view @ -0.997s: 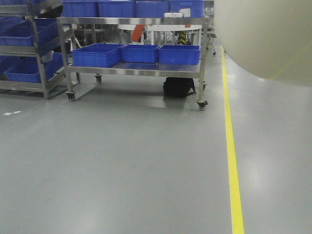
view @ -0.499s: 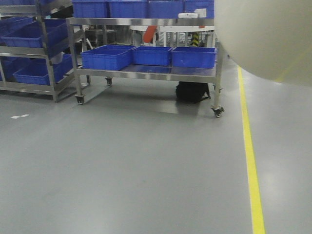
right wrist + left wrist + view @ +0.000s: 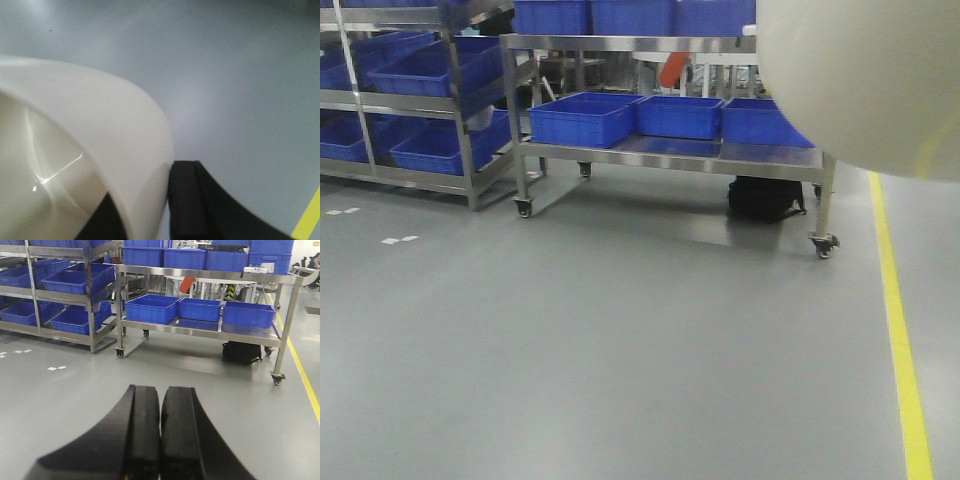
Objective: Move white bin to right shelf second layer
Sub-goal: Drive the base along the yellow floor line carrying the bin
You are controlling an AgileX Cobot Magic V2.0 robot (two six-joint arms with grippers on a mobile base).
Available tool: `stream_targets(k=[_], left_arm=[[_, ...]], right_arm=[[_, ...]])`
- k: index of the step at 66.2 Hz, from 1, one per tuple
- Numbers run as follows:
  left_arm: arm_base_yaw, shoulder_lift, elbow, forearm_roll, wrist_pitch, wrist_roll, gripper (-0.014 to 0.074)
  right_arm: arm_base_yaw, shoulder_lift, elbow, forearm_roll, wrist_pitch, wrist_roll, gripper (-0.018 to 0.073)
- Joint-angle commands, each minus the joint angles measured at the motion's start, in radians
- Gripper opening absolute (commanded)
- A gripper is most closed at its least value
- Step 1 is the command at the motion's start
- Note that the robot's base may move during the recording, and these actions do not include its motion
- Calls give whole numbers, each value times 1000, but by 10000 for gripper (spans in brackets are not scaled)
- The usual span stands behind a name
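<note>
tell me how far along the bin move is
Done: the white bin is picked up, fingers of the right gripper shut on its wall, held above the floor. In hand: carrying it; ahead stands a wheeled steel cart with blue crates. Left: the roller shelf level is in no view, so reaching it and setting the bin down remain. The left gripper is shut, empty.

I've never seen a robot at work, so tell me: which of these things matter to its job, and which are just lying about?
Part of the job:
white bin, held at its rim by the right jaws
Its target shelf cannot be picked out here.

Just lying about:
blue crates
steel cart
steel rack
black bag
yellow floor line
</note>
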Motion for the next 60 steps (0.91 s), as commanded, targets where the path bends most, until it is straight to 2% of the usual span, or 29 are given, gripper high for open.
stream_targets(k=[1,60], left_arm=[[-6,-2,37,-1,-86,-7,85],[-6,-2,37,-1,-86,-7,85]], right_arm=[[-1,-3,-29,4,-95,-1,53],[-1,-3,-29,4,-93,-1,53]])
